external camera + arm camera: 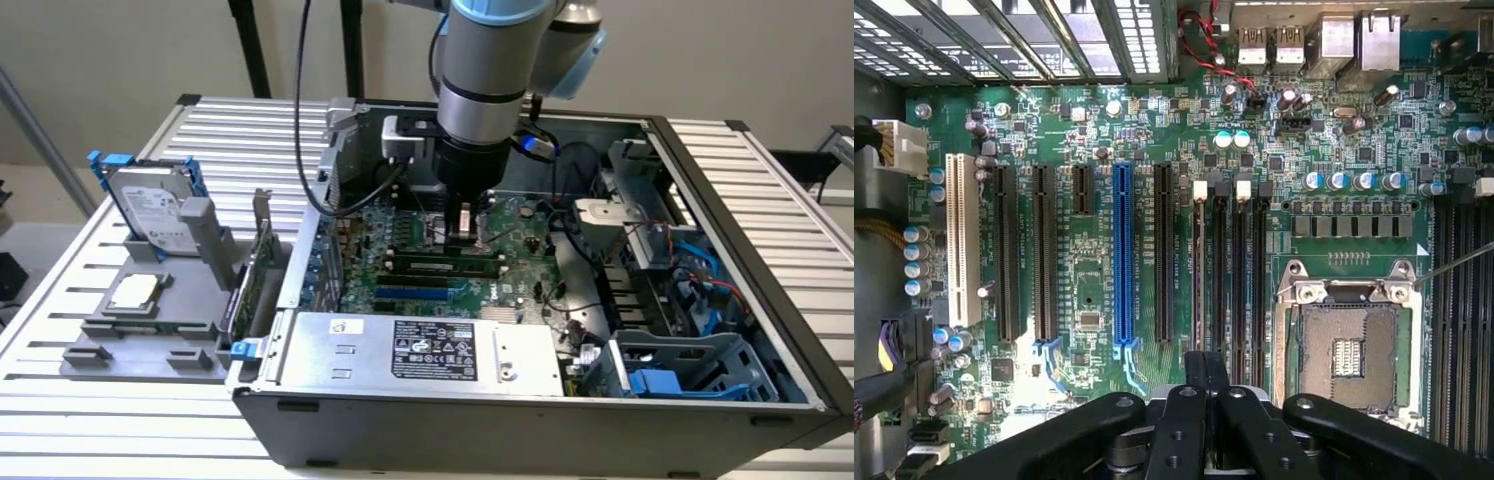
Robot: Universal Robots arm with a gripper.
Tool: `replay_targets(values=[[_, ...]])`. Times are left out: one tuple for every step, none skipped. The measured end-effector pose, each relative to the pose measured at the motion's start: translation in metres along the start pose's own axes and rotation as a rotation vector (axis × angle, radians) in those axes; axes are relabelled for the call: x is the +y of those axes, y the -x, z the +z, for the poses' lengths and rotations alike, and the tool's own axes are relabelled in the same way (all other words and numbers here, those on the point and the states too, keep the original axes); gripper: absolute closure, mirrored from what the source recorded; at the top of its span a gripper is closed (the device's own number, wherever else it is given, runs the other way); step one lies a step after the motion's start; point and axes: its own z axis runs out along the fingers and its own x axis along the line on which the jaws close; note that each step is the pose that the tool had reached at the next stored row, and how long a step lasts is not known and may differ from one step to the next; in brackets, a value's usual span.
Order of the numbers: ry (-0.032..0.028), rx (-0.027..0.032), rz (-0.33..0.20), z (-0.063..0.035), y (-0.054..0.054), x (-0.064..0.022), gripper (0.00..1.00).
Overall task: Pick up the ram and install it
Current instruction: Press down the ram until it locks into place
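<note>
In the exterior view, the arm reaches down into an open computer case (747, 400) lying on a slatted metal table (107, 420). The gripper (465, 228) hangs just above the motherboard (400, 235), near the middle of the case. A ram stick (438, 266) lies seated in a slot just in front of the gripper, with a blue slot (420, 293) beside it. A power supply (427, 350) sits at the near edge of the case. On the exterior view's left, a grey holder (147, 330) carries a hard drive (150, 208), a silver processor chip (138, 291) and an upright expansion card (254, 275).

In the wrist view, the gripper (1206, 372) has its fingers pressed together with nothing visible between them, directly over the memory slots (1226, 265). An empty processor socket (1346, 345) lies beside those slots, and a blue slot (1122, 255) stands on their other side.
</note>
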Motion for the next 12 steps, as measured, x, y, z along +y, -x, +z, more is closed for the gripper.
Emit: replay_targets(values=[[0.0000,0.0000,0.000,0.0007,0.000,0.0000,0.89],[0.0000,-0.0001,0.000,0.0015,0.000,0.0000,0.89],[0.0000,0.0000,0.000,0.0025,0.000,-0.0001,0.89],[0.0001,0.0001,0.000,0.0037,0.000,-0.0001,0.89],[0.0001,0.0001,0.000,0.0051,0.000,-0.0001,0.89],[0.0001,0.0001,0.000,0.0069,0.000,-0.0002,0.89],[0.0000,0.0000,0.000,0.0088,0.000,-0.0002,0.89],[0.0002,0.0007,0.000,0.0104,0.000,-0.0003,0.89],[0.0005,0.0016,0.000,0.0119,0.000,-0.0002,0.89],[0.0005,0.0013,0.000,0.0138,0.000,-0.0003,0.89],[0.0003,0.0016,0.000,0.0154,0.000,-0.0003,0.89],[0.0000,0.0019,0.000,0.0169,0.000,-0.0003,0.89]])
